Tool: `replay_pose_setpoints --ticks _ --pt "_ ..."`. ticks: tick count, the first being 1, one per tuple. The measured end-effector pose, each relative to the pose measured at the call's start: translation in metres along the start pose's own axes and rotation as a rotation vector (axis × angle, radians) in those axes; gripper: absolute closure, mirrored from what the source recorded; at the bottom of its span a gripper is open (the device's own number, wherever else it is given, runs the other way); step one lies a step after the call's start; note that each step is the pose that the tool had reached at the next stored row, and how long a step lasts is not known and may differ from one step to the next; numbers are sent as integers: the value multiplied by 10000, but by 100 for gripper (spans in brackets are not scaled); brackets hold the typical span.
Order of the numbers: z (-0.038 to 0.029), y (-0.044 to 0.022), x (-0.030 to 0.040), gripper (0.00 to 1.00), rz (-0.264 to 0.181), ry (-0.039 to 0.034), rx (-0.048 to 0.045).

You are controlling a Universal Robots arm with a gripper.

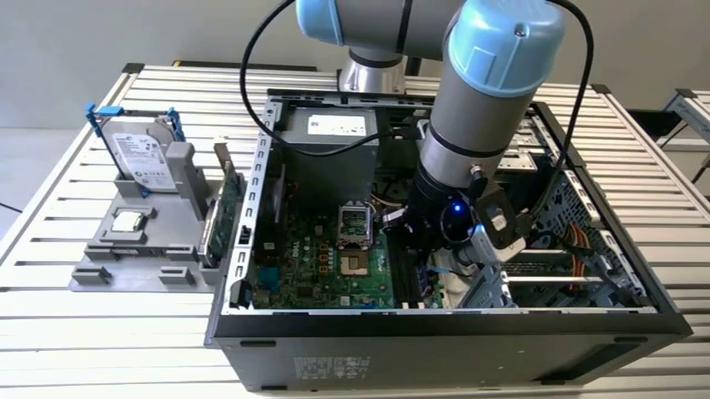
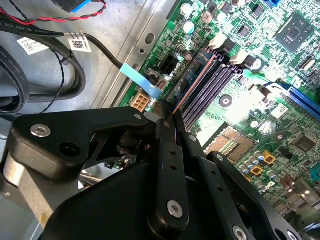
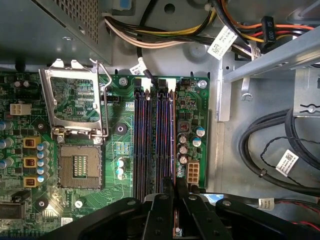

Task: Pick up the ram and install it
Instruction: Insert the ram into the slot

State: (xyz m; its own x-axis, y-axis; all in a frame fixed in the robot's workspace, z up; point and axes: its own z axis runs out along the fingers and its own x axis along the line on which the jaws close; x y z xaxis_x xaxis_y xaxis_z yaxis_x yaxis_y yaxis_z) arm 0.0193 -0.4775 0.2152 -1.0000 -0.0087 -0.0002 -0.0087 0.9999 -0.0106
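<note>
Black gripper (image 2: 170, 125) fingers (image 3: 162, 215) fill the foreground in both wrist views, pinched narrow on the ram (image 2: 192, 85), which I'm seeing edge-on as a thin coppery-dark strip (chips not visible from here). It sits over the outermost of the purple memory slots (image 3: 152, 140) on the green motherboard (image 3: 30, 100), touching or seated, can't tell. Cable bundles (image 3: 280, 155) crowd just beside it, and the open CPU socket (image 3: 80, 165) is near. Hard drive (image 1: 145, 154) stands outside the case (image 1: 444, 341).

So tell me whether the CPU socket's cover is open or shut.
Open. In the first wrist view the metal load frame is flipped back beside the CPU socket, whose contact grid lies exposed with no chip in it.
</note>
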Motion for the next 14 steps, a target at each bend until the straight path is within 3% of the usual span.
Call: replay_pose_setpoints --ticks 14 --pt "-15 6 7 100 0 52 10"
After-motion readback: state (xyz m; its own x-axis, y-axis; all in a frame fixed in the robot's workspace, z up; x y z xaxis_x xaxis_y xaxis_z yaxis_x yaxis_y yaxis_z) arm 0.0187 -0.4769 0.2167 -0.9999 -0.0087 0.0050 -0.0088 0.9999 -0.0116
